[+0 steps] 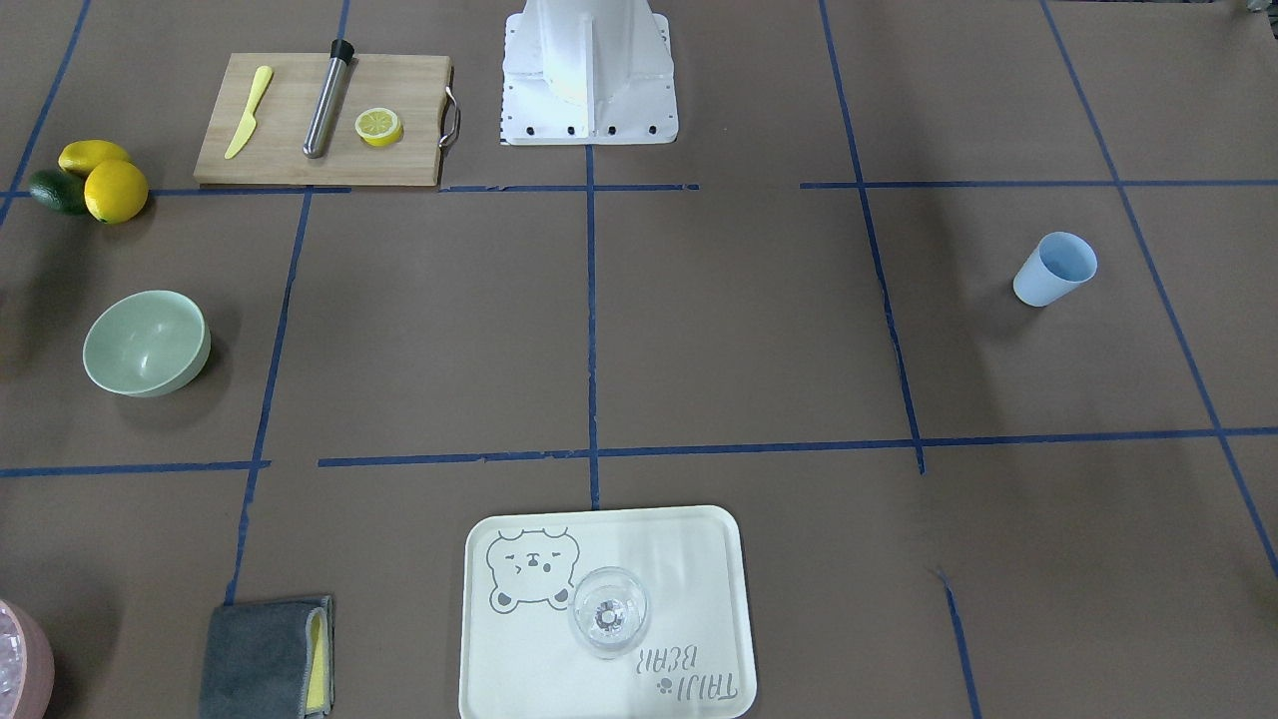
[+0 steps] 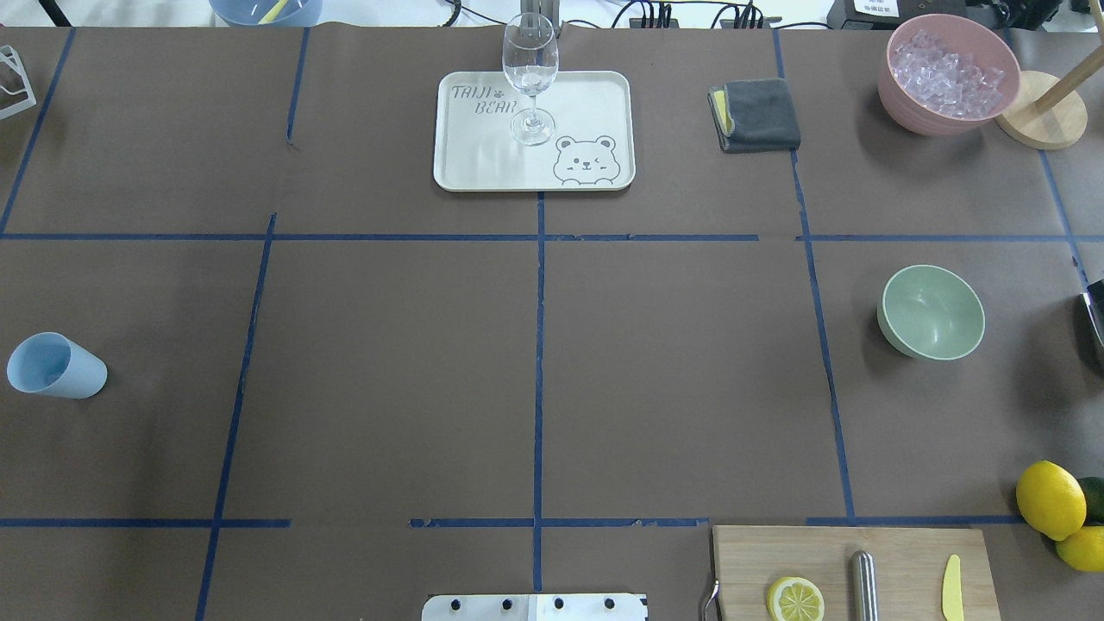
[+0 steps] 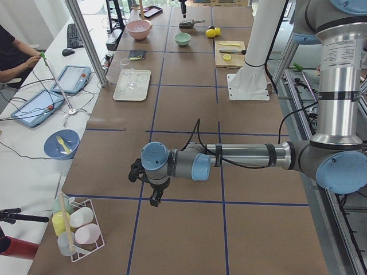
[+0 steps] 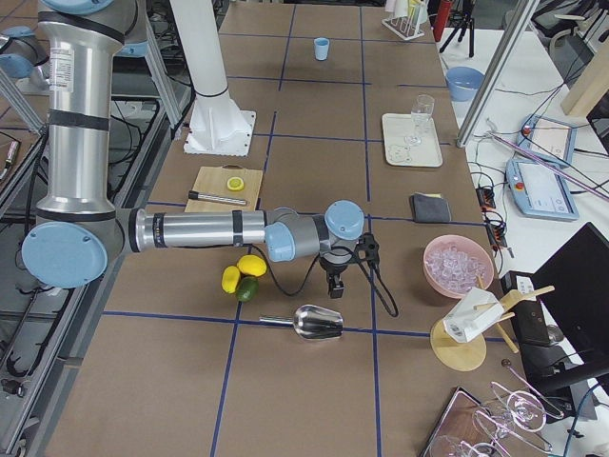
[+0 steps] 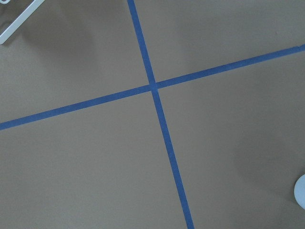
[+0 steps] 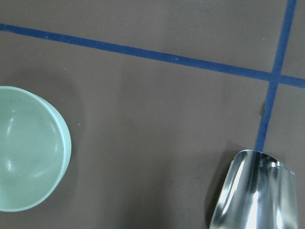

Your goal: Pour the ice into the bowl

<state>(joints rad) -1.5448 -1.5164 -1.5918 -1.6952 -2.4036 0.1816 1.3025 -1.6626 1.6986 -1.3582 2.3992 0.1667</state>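
**Mint bowl stands on the right of the table, both arms at the table's ends**

The pale green bowl (image 2: 931, 312) stands upright on the brown table cover, on the right side at middle depth. In the overhead view its inside shows only smooth green surface. Far beyond it, in the far right corner, a pink container (image 2: 902, 86) holds a heap of clear cubes (image 2: 949, 62). A folded grey cloth (image 2: 759, 114) lies just left of that container.

The right gripper (image 4: 334, 288) hangs fingers down over the right end of the table, near a metal scoop (image 4: 319, 322) that lies on its side, apart from it. The side cameras show this gripper, but I cannot tell how its jaws stand. Its wrist camera sees the bowl at left and the scoop's mouth at lower right, well apart.

The left gripper (image 3: 155, 199) hangs fingers down over the left end of the table, above a blue tape line. Whether its jaws are spread I cannot tell.

Lemons (image 2: 1050, 498) sit near right, beside a cutting board (image 2: 906, 548). A wine glass (image 2: 530, 69) stands on a tray (image 2: 595, 103) at far centre. A blue cup (image 2: 53, 366) stands upright at the left.
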